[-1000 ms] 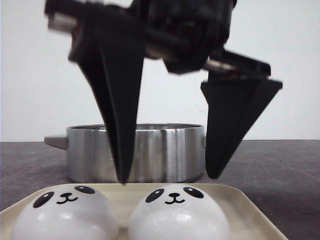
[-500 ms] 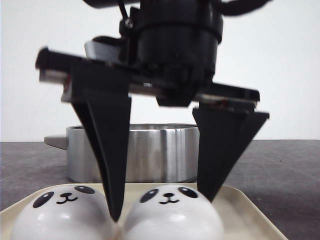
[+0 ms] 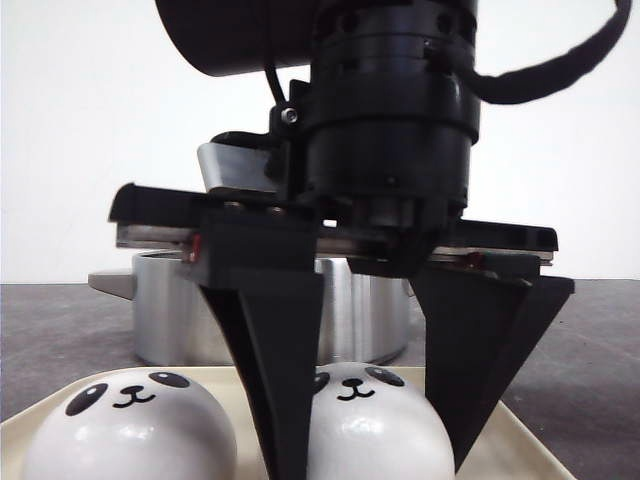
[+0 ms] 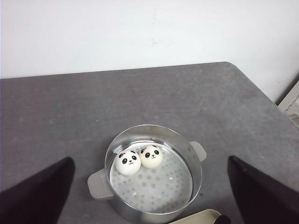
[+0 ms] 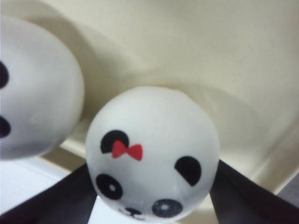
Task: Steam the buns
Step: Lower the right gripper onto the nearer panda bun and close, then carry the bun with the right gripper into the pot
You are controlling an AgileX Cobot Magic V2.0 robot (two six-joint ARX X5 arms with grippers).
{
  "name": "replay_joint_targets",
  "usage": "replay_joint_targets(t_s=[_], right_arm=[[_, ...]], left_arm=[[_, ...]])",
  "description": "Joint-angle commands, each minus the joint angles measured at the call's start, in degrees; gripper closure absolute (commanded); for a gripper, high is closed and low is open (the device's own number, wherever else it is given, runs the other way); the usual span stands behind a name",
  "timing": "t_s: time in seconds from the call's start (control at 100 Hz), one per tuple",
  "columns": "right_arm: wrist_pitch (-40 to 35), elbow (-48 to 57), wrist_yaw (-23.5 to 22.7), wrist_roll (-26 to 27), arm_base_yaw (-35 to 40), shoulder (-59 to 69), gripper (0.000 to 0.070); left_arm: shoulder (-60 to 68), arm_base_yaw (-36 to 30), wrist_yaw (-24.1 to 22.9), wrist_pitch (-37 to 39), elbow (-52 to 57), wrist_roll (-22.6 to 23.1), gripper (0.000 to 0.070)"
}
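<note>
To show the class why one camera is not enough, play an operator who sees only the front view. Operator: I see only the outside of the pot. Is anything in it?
Observer: Yes. The left wrist view shows two buns side by side inside the pot.
Operator: The right gripper straddles a bun on the tray. Does that bun carry any mark I cannot see?
Observer: The right wrist view shows a red bow by one ear of that bun.
Operator: Where is the left gripper?
Observer: The left gripper hangs open above the pot, holding nothing.
</note>
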Motion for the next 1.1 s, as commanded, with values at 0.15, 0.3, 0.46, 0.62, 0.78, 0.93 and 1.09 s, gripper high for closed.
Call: replay_joint_targets(t_s=[0.15, 0.3, 0.46, 0.62, 0.78, 0.93, 1.09], right_arm=[[0.7, 0.3, 0.9, 0.6, 0.7, 1.2, 0.0700], [2.1, 0.3, 2.1, 0.6, 0.6, 1.2, 0.0694], [2.9, 1.0, 6.0, 0.6, 0.6, 0.1, 0.0694], [2.3, 4.1, 7.0, -0.3, 1.6, -5.6, 0.0694], [0.9, 9.6, 7.8, -0.3, 3.3, -12.7, 0.0695], [-0.1, 17.7, 13.2, -2.0, 3.5, -16.0, 0.0695], [-0.4, 25.9, 14.0, -8.4, -3.0, -13.9, 0.0695]], left_arm=[[0.3, -0.4, -0.3, 0.6, 0.9, 0.6, 0.0063], [0.3, -0.4, -0.3, 0.6, 0.9, 0.6, 0.0064], [0.3, -0.4, -0.3, 0.6, 0.9, 0.6, 0.0064], [0.3, -0.4, -0.3, 0.6, 0.9, 0.6, 0.0063], [0.4, -0.4, -0.3, 0.7, 0.9, 0.8, 0.0063], [0.4, -0.4, -0.3, 1.6, 0.9, 1.0, 0.0063], [0.7, -0.4, -0.3, 3.0, 0.9, 1.0, 0.0063]])
